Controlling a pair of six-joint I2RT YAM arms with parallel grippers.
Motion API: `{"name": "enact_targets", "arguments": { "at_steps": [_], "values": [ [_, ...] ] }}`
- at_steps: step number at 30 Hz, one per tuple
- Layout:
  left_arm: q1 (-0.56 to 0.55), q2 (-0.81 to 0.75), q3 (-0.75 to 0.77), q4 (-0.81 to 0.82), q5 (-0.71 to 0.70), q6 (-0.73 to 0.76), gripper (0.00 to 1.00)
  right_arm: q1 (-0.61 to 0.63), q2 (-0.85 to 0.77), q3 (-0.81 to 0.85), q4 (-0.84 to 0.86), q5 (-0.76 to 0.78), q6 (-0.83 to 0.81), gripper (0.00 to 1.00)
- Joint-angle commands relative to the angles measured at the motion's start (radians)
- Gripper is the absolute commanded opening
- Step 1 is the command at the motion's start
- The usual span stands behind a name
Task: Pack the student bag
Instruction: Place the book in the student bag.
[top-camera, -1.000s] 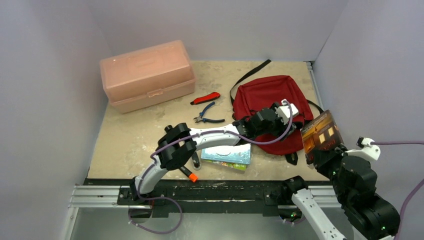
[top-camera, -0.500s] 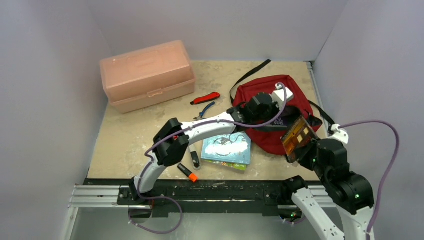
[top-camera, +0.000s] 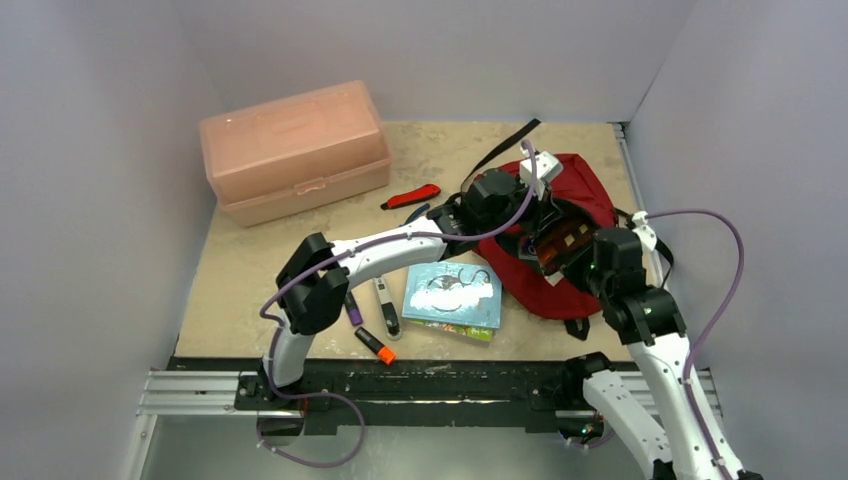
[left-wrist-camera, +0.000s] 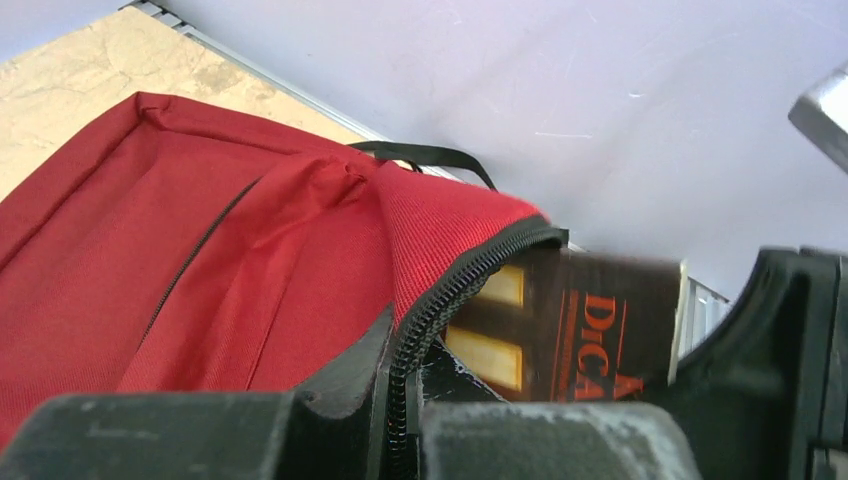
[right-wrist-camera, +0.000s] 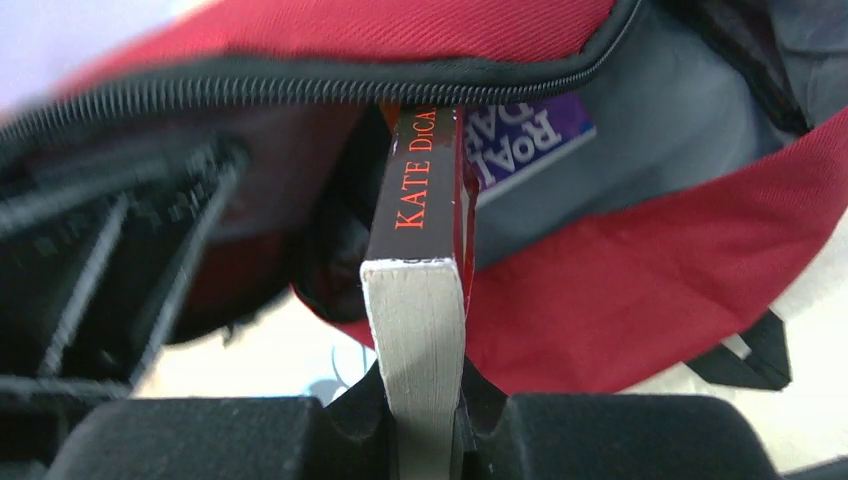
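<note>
On beige tabletop (top-camera: 262, 268) (pale walls (top-camera: 450, 50)): left jaws pinch student bag (top-camera: 588, 188) rim, right jaws clamp book (top-camera: 560, 243).

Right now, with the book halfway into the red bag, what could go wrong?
The left gripper pinches only the zipper edge of the student bag; if the fabric slips, the opening may fall shut on the book. The right gripper holds the book by one end, so it might twist if it catches that edge or the purple book inside.
</note>
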Motion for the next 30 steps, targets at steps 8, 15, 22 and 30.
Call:
{"name": "enact_targets", "arguments": {
  "at_steps": [8,15,22,30],
  "values": [
    [0.010,-0.057,-0.014,0.186,0.132,-0.061,0.00,-0.361,-0.018,-0.329,0.702,-0.443,0.197,0.00],
    [0.012,-0.069,-0.053,0.205,0.244,0.052,0.00,-0.361,-0.066,-0.638,1.239,-0.411,0.372,0.00],
    [0.024,-0.071,-0.048,0.161,0.284,0.190,0.00,-0.362,0.204,-0.730,1.596,-0.366,0.437,0.00],
    [0.033,-0.038,0.019,0.100,0.362,0.184,0.00,-0.357,0.422,-0.676,1.636,-0.382,0.349,0.10]
  ]
}}
